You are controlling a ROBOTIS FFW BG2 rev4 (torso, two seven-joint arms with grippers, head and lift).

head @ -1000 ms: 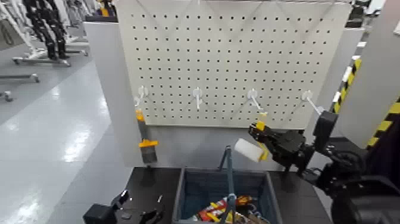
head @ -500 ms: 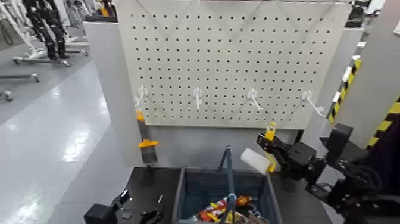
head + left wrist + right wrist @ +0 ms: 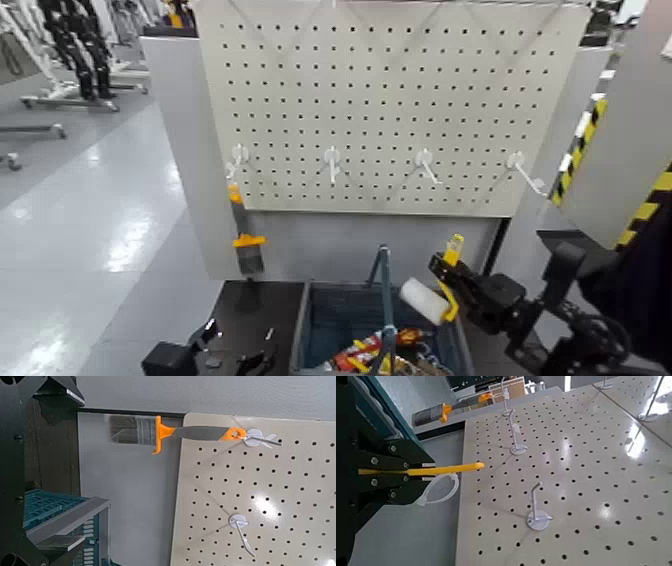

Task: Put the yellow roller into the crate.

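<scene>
My right gripper (image 3: 462, 290) is shut on the yellow roller (image 3: 421, 300), holding it by the yellow handle (image 3: 453, 252). The white sleeve points left and hangs just above the right part of the blue-grey crate (image 3: 312, 318), close to its tall central handle bar (image 3: 384, 290). In the right wrist view the yellow handle (image 3: 427, 471) runs out from between the black fingers, with the pegboard behind it. My left gripper (image 3: 205, 345) rests low at the left of the crate; its fingers (image 3: 57, 398) stand apart with nothing between them.
A white pegboard (image 3: 400, 100) with several bare hooks stands behind the crate. An orange and black brush (image 3: 243, 238) hangs at its left edge. Colourful tools (image 3: 375, 352) lie inside the crate. A yellow-black striped post (image 3: 580, 140) rises at the right.
My right gripper has come down and back from in front of the pegboard, lowering the roller until its sleeve sits just over the crate's right side. The left arm has not moved.
</scene>
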